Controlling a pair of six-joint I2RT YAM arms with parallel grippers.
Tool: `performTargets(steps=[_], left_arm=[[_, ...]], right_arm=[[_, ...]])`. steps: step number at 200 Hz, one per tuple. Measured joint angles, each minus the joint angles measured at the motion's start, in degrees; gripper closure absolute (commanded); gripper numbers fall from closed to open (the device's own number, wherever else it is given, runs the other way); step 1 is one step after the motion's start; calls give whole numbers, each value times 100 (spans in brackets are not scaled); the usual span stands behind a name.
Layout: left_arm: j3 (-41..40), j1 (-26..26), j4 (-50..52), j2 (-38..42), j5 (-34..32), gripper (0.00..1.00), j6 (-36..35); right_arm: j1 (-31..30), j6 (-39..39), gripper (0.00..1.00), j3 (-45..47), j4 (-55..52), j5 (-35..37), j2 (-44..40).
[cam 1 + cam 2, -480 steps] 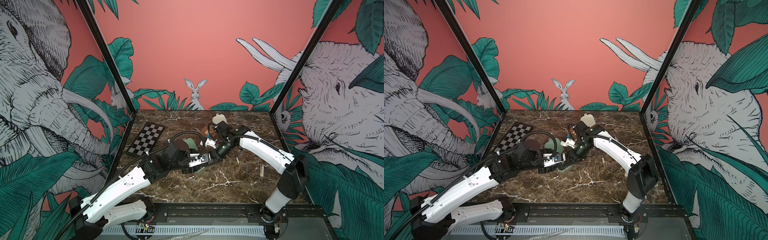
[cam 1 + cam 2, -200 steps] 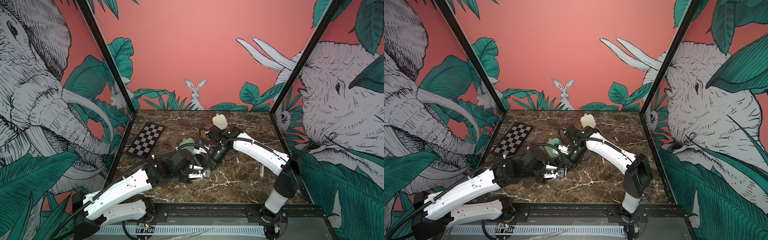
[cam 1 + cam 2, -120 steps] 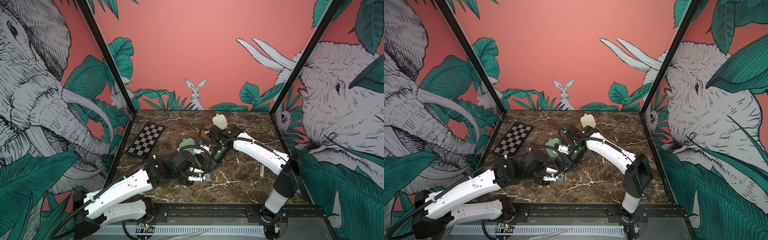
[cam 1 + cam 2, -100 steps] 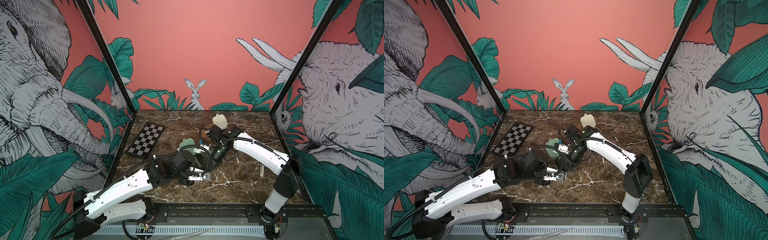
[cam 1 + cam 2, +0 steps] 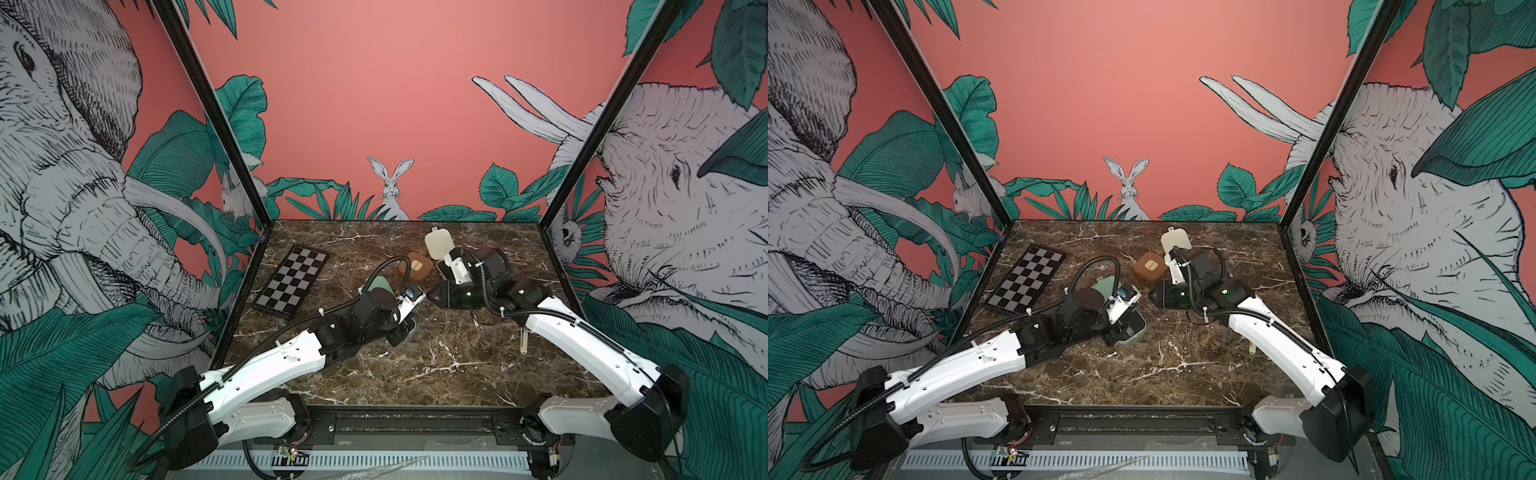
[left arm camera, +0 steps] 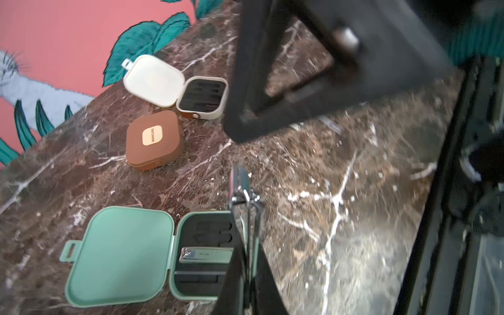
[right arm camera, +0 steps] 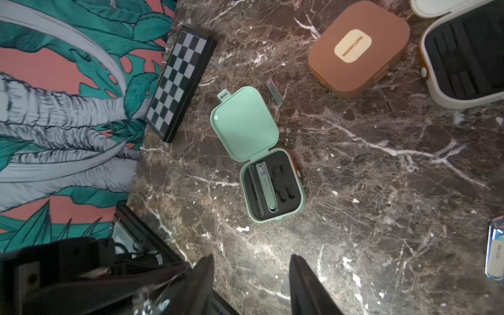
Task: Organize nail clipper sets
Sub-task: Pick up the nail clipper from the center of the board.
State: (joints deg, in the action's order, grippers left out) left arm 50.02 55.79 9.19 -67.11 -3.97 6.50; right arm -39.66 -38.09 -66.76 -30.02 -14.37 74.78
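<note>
1. In both top views, the left gripper [image 5: 400,330] hangs low over the open mint green plastic case [image 5: 1104,286], near the middle of the brown marble table [image 5: 436,374]. The right gripper [image 5: 432,296] is close beside it. Behind them lie the closed brown rounded-square case [image 5: 417,266] and the open cream plastic case [image 5: 437,246]. The black-and-grey checkerboard [image 5: 293,286] is off to the side. 1 slim cream metal tool [image 5: 523,340] lies alone by the right arm.
2. In the left wrist view, the left gripper's jaws are pressed together. They pinch a slim shiny metal tool [image 6: 241,185] by its end, right by the edge of the mint green plastic case. 1 green nail clipper [image 6: 204,255] sits in the black insert [image 6: 210,231]. The slots next to it look empty.
3. In the right wrist view, the right gripper is spread wide and holds nothing. 1 small silvery clipper [image 7: 275,91] lies on the table, just beside the mint lid [image 7: 244,122].
4. What could go wrong, I think: the pinched tool is thin and held by 1 end, so it could twist or slip out. If it comes down crooked, it could miss its slot. The case looks light, so a push could slide it. The 2 grippers are close, so they could bump.
</note>
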Motion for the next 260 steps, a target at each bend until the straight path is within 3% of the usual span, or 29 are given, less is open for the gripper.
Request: performTargets(steps=[33,69,134,260], left_arm=[[-608,-214,-1178,42,-273,100,1508],[-669,-321,-1338,286,-306,100,2199],[-684,-463,-1443,520,-127,100,2568],[-610,-516,-1449,365,575,100,2758]], right_arm=[[-422,-74,52,-96,505,431,251],[-518,-155,54,-308,890,466,282],[-605,-254,65,-916,1121,341,713],[-837,-190,63,-1099,822,374,699]])
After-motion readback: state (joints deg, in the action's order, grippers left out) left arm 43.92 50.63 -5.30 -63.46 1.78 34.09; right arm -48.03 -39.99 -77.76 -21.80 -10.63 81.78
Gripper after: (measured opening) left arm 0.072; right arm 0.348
